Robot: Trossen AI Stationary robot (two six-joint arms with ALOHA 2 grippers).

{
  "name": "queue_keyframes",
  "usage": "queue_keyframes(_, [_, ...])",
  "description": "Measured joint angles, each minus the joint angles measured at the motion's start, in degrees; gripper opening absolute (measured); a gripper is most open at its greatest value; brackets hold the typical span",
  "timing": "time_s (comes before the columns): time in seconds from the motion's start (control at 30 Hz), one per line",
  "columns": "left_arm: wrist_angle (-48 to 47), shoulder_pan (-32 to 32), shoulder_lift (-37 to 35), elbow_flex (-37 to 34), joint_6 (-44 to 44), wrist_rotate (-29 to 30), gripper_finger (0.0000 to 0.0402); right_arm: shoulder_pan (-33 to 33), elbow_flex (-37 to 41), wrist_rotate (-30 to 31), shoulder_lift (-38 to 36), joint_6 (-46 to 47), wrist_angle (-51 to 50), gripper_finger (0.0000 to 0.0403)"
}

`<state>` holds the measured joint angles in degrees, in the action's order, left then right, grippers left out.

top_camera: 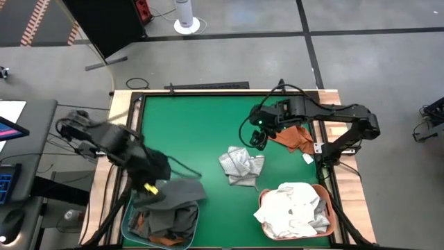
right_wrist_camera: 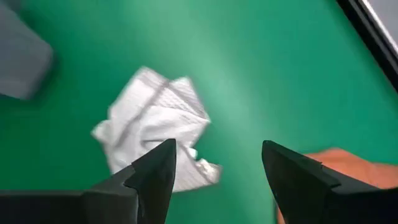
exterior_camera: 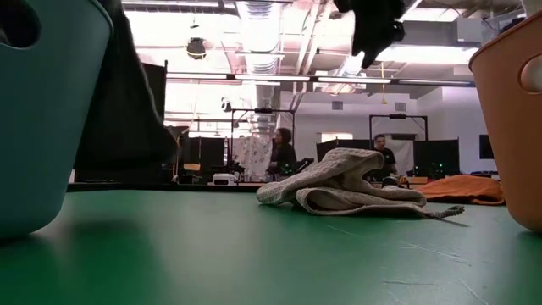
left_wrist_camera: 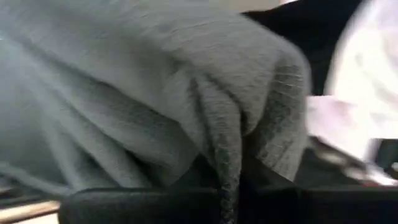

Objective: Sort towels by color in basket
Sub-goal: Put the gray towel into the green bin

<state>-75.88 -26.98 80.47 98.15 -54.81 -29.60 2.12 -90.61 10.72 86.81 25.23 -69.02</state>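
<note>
My left gripper (top_camera: pixel 154 182) hangs over the teal basket (top_camera: pixel 128 223) at the table's near left corner, shut on a dark grey towel (top_camera: pixel 179 194). That towel fills the left wrist view (left_wrist_camera: pixel 143 106). The basket holds more dark grey and rust orange towels (top_camera: pixel 170 239). My right gripper (top_camera: pixel 258 137) is open, raised above the table's far right part, with its fingers (right_wrist_camera: pixel 155 171) apart and touching nothing. A crumpled white checked towel (top_camera: pixel 241 167) (right_wrist_camera: pixel 155 127) (exterior_camera: pixel 347 188) lies mid-table. A rust orange towel (top_camera: pixel 295 139) (right_wrist_camera: pixel 339 163) lies beside the right gripper. My left gripper holds the dark grey towel by a bunched fold (left_wrist_camera: pixel 227 177) that runs down between the fingers. The fingers themselves show along the bottom of the left wrist view. The rest of the towel spreads out below the gripper over the teal basket's far rim (top_camera: pixel 187 189).
An orange basket (top_camera: pixel 331 221) (exterior_camera: pixel 512 127) at the near right corner holds several white and light towels (top_camera: pixel 295 208). The teal basket's wall (exterior_camera: pixel 42 110) stands close at the low view's left. Wooden rails edge the green table (top_camera: pixel 201 132). People show far behind the table.
</note>
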Motion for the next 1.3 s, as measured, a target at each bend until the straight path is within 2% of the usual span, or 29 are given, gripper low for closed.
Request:
queue_keyframes(0.1, [-4.7, -2.7, 3.7, 0.0, 2.4, 6.0, 0.0, -1.3, 0.0, 0.5, 0.2, 0.3, 1.7, 0.0265])
queue_keyframes(0.23, [-4.9, -7.5, 8.8, 0.0, 4.9, 13.7, 0.0, -2.4, 0.0, 2.0, 0.6, 2.1, 2.3, 0.0265])
queue_keyframes(0.43, [2.0, -13.3, 16.4, 0.0, 6.9, 14.3, 0.0, -5.1, 0.0, 2.7, 2.4, 2.1, 0.0, 0.0265])
queue_keyframes(0.6, [6.9, -16.6, 20.7, 0.0, 4.0, 13.3, 0.0, -6.9, 0.0, 4.5, 3.0, 2.2, 0.3, 0.0265])
queue_keyframes(0.83, [3.6, -19.6, 24.5, -0.2, -3.5, 25.2, 0.0, -7.5, 0.0, 4.5, 3.0, 2.8, 0.5, 0.0265])
queue_keyframes(0.97, [9.0, -19.8, 24.4, -6.0, -6.1, 26.8, 0.0001, -7.5, 0.0, 4.5, 3.0, 3.2, 0.8, 0.0265])
queue_keyframes(1.2, [30.8, -20.3, 23.5, -21.8, -14.5, 23.2, 0.0001, -8.8, 0.0, 4.5, 3.0, 4.9, 1.1, 0.0265])
queue_keyframes(1.3, [35.8, -20.4, 23.3, -26.1, -19.8, 23.4, 0.0001, -9.8, 0.0, 4.4, 3.0, 5.2, 0.9, 0.0265])
